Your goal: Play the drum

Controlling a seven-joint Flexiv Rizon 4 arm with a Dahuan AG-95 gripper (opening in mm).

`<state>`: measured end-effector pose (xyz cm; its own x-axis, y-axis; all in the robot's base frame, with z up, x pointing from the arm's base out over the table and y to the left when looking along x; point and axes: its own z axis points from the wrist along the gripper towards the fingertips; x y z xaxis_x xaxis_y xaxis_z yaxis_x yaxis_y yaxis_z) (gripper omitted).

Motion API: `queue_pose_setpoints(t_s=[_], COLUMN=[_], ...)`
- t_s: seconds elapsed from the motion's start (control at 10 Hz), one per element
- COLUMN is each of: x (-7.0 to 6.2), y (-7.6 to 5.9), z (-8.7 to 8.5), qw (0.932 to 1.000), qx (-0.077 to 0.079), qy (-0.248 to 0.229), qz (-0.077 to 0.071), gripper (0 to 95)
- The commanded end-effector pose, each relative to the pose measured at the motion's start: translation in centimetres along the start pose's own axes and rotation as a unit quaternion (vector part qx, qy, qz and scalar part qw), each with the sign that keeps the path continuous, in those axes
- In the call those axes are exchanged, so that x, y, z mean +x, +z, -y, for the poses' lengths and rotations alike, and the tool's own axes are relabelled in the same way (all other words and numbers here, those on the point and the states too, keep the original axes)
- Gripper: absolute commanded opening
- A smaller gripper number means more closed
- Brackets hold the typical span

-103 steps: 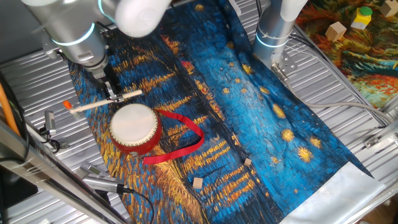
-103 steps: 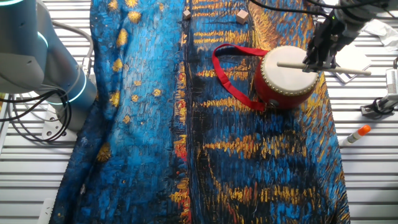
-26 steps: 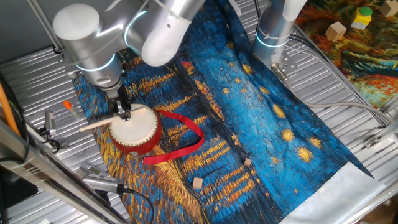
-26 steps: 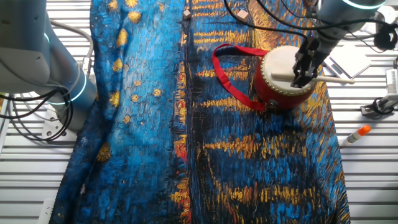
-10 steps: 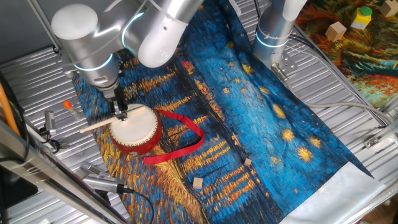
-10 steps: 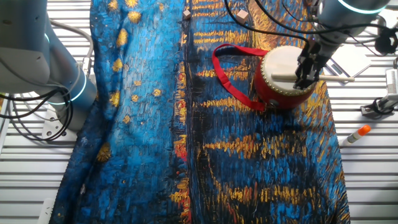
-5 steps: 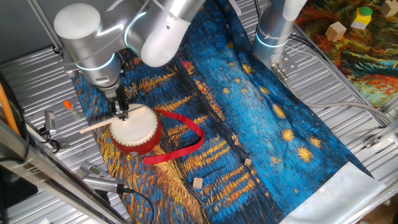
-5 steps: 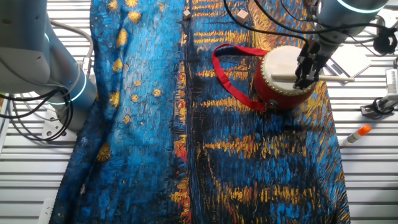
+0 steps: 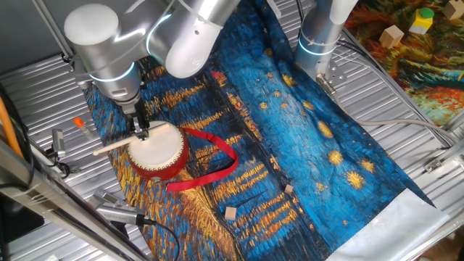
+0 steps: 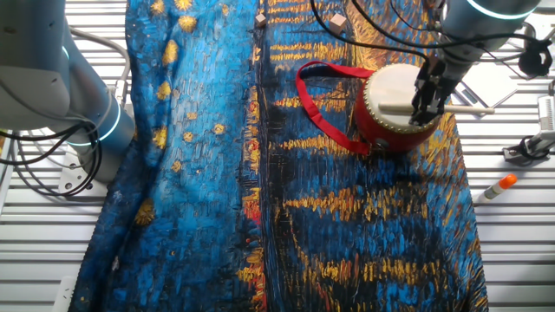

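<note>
The drum point(image 9: 156, 151) stands on the blue painted cloth, cream skin up, red side with gold trim; its red ribbon strap point(image 9: 217, 161) loops out to the right. It also shows in the other fixed view point(image 10: 392, 104), with its strap point(image 10: 323, 102) to the left. My gripper point(image 9: 141, 129) is shut on a thin pale wooden stick point(image 9: 114, 145) at the drum's edge. In the other fixed view the gripper point(image 10: 425, 106) holds the stick point(image 10: 464, 110) lying across the skin, its tip on or just above it.
A second arm's base point(image 9: 319, 36) stands at the back. Two small wooden cubes point(image 9: 230, 212) lie on the cloth point(image 9: 304, 145). An orange-capped marker point(image 10: 496, 186) lies on the metal table. Wooden blocks point(image 9: 391, 35) sit on another cloth far right.
Almost nothing has moved over the last second; the gripper and stick stay at the drum's edge. Ten seconds ago the stick was held higher, above the drum.
</note>
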<state>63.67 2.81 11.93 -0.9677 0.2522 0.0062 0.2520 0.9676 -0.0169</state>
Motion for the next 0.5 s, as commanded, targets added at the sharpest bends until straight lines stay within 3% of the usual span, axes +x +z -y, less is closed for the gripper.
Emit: queue_pose_setpoints(t_s=[0.1,0.2,0.5], x=[-0.28,-0.28,-0.28], y=[0.18,0.16,0.14], z=[0.03,0.02,0.05], qw=[1.0000,1.0000,1.0000], qx=[0.001,0.001,0.006], qy=[0.001,0.001,-0.002], qz=[0.000,0.000,-0.002], gripper=[19.0,0.0,0.0])
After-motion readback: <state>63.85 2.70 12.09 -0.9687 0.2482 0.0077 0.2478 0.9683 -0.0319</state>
